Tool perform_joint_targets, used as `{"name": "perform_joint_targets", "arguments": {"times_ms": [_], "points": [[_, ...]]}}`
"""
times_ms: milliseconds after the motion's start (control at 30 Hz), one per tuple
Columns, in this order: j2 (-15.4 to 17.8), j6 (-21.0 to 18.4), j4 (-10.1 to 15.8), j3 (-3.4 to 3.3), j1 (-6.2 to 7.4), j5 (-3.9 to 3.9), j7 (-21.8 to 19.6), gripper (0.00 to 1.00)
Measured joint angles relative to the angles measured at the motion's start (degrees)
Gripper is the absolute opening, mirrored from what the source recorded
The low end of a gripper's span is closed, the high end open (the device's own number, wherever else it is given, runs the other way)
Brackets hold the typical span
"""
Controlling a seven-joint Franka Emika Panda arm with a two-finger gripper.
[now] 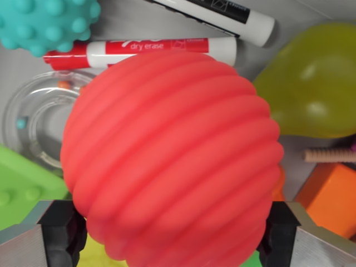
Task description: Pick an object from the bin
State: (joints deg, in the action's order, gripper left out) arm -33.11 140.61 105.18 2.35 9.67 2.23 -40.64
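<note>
A large red ribbed ball (169, 156) fills the middle of the wrist view. My gripper (169, 233) sits at the bottom edge with its two black fingertips (62, 231) pressed against the ball's left and right sides, so it is shut on the ball. Under and around the ball lie the bin's other objects on a grey floor (133, 22). The ball hides whatever is directly beneath it.
A teal bumpy ball (47, 22) is at top left. A red dry-erase marker (139, 50) and a black marker (222, 14) lie above. An olive-yellow pear shape (317, 83), orange block (331, 197), clear ring (39, 119) and green brick (22, 189) surround the ball.
</note>
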Motion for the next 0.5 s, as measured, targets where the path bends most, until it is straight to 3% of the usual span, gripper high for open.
{"name": "perform_joint_targets", "arguments": {"times_ms": [500], "points": [[6.4, -7.1, 0.1, 0.16, -0.11, -0.49, 0.3, 0.00]]}}
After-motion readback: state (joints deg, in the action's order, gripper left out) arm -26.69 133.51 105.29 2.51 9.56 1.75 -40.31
